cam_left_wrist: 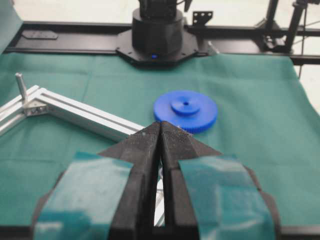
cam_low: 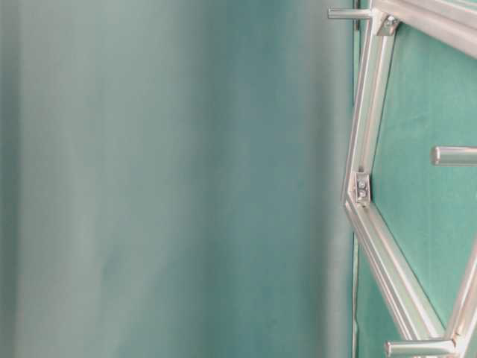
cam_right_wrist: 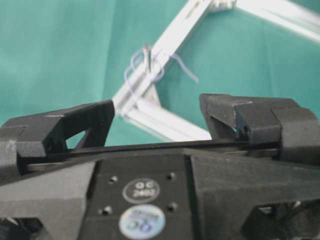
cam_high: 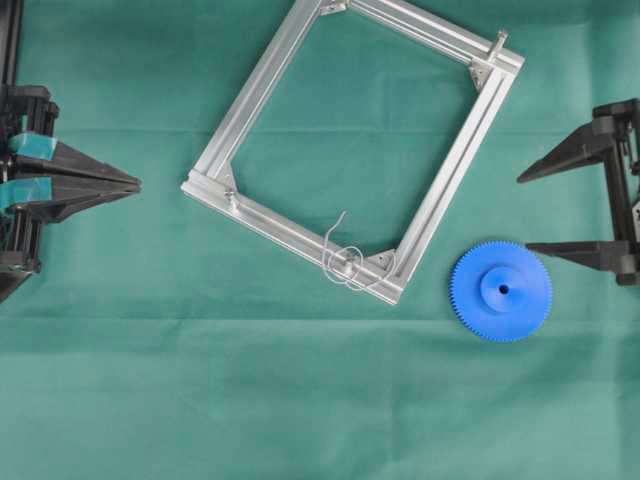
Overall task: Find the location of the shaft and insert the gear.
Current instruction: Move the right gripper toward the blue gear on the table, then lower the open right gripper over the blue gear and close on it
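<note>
While both arms hang back at the sides of the table, nothing is gripped, and the scene reads from near to far as follows.

Green cloth (cam_high: 250,400): covers the whole table; its near part lies bare in the overhead view.

Gear (cam_high: 501,291): bright blue toothed disc, flat on the cloth with its raised hub and centre hole up, just beside the near right corner of the frame and apart from it; in the left wrist view it lies beyond the closed fingertips.

Right gripper (cam_high: 524,212): at the right edge, jaws spread wide with nothing between them; the lower finger (cam_high: 570,252) ends near the gear without touching it.

Shaft (cam_high: 350,263): short silvery pin standing upright at the near corner of the frame, thin grey wire (cam_high: 338,262) looped round its base; the right wrist view shows it beyond the spread fingers.

Left gripper (cam_high: 138,183): at the left edge, well apart from the frame, jaws pressed together on nothing, fingers wrapped in teal tape.

Aluminium frame (cam_high: 262,83): square of extruded bars lying turned on the cloth, brackets in its corners.

Peg (cam_high: 497,44): silvery, jutting from the far right corner bracket.
</note>
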Available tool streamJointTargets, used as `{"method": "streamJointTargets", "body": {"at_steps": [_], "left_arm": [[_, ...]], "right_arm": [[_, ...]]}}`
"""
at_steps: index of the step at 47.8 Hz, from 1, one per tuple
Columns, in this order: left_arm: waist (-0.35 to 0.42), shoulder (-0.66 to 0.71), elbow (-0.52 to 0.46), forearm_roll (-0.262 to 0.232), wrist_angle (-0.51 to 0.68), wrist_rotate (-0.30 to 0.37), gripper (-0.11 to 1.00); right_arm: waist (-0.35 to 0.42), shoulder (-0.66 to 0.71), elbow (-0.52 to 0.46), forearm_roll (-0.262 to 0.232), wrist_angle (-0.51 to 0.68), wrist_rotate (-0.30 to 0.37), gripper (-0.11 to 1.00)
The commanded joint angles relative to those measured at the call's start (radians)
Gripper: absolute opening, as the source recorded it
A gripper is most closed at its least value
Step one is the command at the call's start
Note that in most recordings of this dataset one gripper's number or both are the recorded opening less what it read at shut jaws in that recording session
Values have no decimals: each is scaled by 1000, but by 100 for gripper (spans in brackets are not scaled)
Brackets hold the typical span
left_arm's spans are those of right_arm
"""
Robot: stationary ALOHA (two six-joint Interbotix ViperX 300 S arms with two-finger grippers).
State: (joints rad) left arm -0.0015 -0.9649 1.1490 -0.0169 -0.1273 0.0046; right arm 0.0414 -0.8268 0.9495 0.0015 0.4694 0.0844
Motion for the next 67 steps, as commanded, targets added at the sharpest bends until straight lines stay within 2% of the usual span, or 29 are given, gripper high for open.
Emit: {"method": "streamJointTargets", "body": {"at_steps": [1, 19, 31, 54, 67], "left_arm": [[11, 5, -25, -2, -6, 3, 2], [49, 11, -23, -2, -6, 3, 2], [51, 12, -23, -2, -5, 2, 2], [49, 11, -23, -2, -6, 0, 2], [49, 11, -23, -2, -6, 0, 2]], "right_arm": [[6, 26, -31, 14, 35, 18, 93], [95, 193, -49, 15, 161, 170, 93], [115, 307, -72, 11, 238, 232, 93], [140, 494, -67, 5, 230, 285, 93], [160, 538, -32, 5, 138, 310, 93]]}}
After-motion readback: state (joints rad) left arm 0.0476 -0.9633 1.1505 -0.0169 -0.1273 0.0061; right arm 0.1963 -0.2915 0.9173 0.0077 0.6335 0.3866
